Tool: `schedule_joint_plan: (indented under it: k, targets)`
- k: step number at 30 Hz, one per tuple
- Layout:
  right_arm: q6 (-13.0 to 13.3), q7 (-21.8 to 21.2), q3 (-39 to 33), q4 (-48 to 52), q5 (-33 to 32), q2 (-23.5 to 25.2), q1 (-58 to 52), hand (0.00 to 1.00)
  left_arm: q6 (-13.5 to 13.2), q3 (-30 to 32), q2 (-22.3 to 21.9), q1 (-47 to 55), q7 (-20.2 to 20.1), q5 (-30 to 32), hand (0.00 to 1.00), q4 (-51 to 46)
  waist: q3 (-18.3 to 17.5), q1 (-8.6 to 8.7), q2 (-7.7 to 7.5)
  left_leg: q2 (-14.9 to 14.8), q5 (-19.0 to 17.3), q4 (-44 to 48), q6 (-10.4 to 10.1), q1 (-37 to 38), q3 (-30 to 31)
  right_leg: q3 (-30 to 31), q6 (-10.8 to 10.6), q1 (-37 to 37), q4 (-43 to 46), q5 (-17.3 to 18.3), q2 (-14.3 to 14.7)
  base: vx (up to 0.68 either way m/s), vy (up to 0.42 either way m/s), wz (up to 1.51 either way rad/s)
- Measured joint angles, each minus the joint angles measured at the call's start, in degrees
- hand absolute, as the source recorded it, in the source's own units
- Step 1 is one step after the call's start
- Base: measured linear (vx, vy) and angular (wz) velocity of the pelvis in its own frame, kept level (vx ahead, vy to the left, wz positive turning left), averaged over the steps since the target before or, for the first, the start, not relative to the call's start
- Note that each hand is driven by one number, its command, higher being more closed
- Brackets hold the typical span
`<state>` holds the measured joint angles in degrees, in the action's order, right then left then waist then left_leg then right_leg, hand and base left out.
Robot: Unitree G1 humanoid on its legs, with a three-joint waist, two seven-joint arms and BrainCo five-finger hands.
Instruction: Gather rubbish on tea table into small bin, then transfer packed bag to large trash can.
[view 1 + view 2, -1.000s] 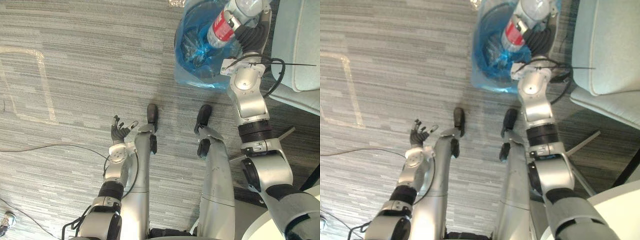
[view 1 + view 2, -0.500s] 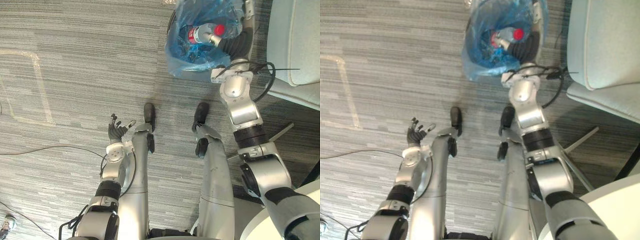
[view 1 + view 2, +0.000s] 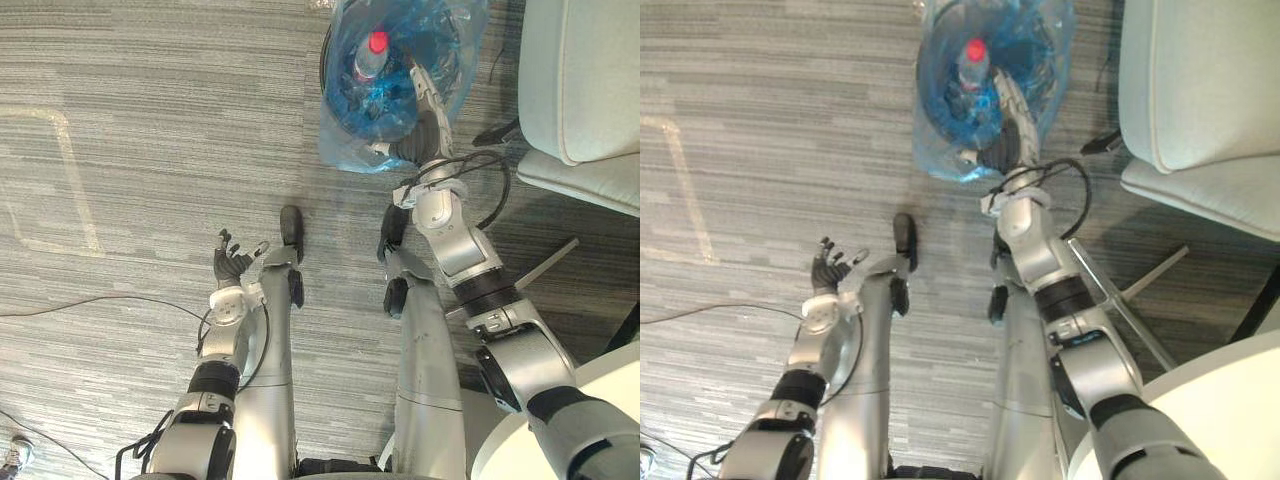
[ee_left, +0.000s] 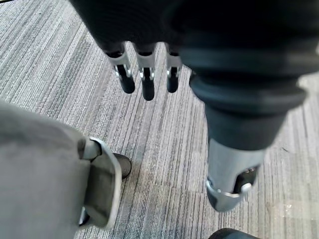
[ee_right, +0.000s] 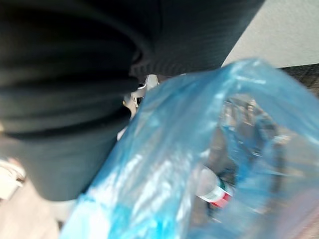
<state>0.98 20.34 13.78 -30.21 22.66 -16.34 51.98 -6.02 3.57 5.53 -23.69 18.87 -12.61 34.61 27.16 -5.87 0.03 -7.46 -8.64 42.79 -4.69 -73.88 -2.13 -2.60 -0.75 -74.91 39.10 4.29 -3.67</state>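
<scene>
Overhead, the left eye view shows the clear plastic bottle with a red cap (image 3: 373, 52) standing almost upright. Its cap points up at the camera, and it sits inside the small bin lined with a blue plastic bag (image 3: 345, 142), just past the right hand's fingertips. The right hand (image 3: 428, 105) reaches over the bag's near rim with its fingers straight and holds nothing. The left hand (image 3: 234, 264) hangs over the grey striped carpet (image 3: 150, 150) with its fingers spread.

From the right eye view, a pale upholstered chair (image 3: 1200, 90) stands on the right hand's outer side, clear of the bag. A white round table (image 3: 1185, 420) sits back by that arm's shoulder.

Through the left wrist view, the left hand's straight fingers (image 4: 147, 84) hang loose above bare carpet.

Through the right wrist view, the bottle lies deep in the blue bag beyond the hand's cover. The other contents are too dim to name.
</scene>
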Motion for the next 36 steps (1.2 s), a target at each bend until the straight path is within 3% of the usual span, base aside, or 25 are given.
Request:
schedule_joint_plan:
  k: [13, 21, 34, 35, 36]
  targets:
    - [-1.5, -1.7, 0.9, -12.0, 2.2, 3.0, 4.2, 0.0, -1.3, 0.6, -0.4, 0.0, 0.0, -1.2, 0.0, 0.5, 0.0, 0.04, 0.0, 0.0, 1.2, -2.7, -0.7, -0.1, 0.6, -0.8, 0.2, -0.3, -1.4, -0.1, 0.1, 0.02, -0.008, 0.03]
    - [-2.3, -1.1, -1.7, -14.5, 1.9, 5.3, 8.1, 0.0, -2.6, 1.1, -0.8, 0.0, 0.0, -3.7, 0.0, -1.0, 0.0, -0.18, 0.0, 0.3, 1.4, -2.9, -1.1, -1.8, 1.2, -1.4, 0.4, -2.5, -0.2, 0.4, -0.2, 0.02, -0.02, 0.05]
    - [-2.5, 3.4, -4.5, -13.3, -5.3, 7.4, 13.6, 0.0, -3.3, 2.1, -2.0, 0.0, 0.0, -6.7, 0.0, -2.7, 0.0, -0.79, 0.04, 1.3, 2.3, -3.6, -1.8, -4.1, 2.3, -2.1, 0.8, -5.8, 2.7, 2.1, -1.3, 0.01, -0.039, 0.11]
    - [-2.5, 3.7, -4.6, -13.2, -6.0, 7.4, 13.6, 1.0, -3.3, 2.1, -2.1, 0.0, 0.1, -6.7, 0.0, -2.7, 0.0, -0.89, 0.08, 1.3, 2.4, -3.6, -1.9, -4.1, 2.5, -2.2, 0.7, -5.7, 2.8, 2.2, -1.3, 0.0, -0.036, 0.08]
    - [-2.5, 3.9, -4.6, -13.2, -6.6, 7.5, 13.7, 1.0, -3.3, 2.1, -2.2, 0.0, 0.1, -6.7, 0.0, -2.7, 0.0, -0.95, 0.09, 1.3, 2.4, -3.6, -1.9, -4.1, 2.6, -2.3, 0.7, -5.7, 2.8, 2.3, -1.3, 0.0, -0.036, 0.05]
